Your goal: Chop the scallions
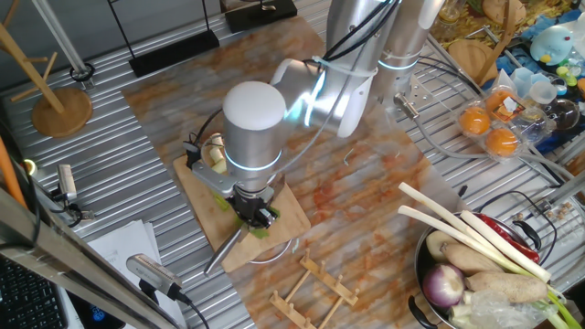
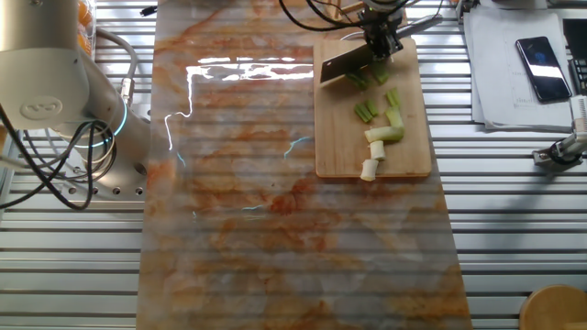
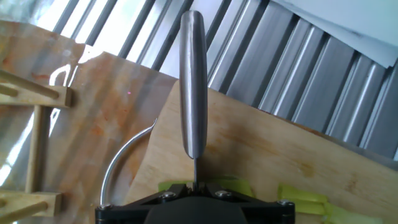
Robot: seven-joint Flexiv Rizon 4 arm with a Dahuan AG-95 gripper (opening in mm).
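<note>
Holding a knife (image 2: pixel 347 65), your gripper (image 2: pixel 380 38) has its jaws clamped on the blade just past the handle, blade down on the cutting board (image 2: pixel 415 158) at its far end. Scallions (image 2: pixel 382 136) are cut bits w/ white + green scattered across the board, some right by the blade.

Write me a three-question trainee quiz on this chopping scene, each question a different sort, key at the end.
1. True or false: the end effector holds a knife.
2. The cut scallion pieces lie on: A) a cutting board B) a plate C) the bare mat.
3. Fill in: in the hand view the knife's metal ____ points away from the camera.

Key: 1 true; 2 A; 3 handle.
</note>
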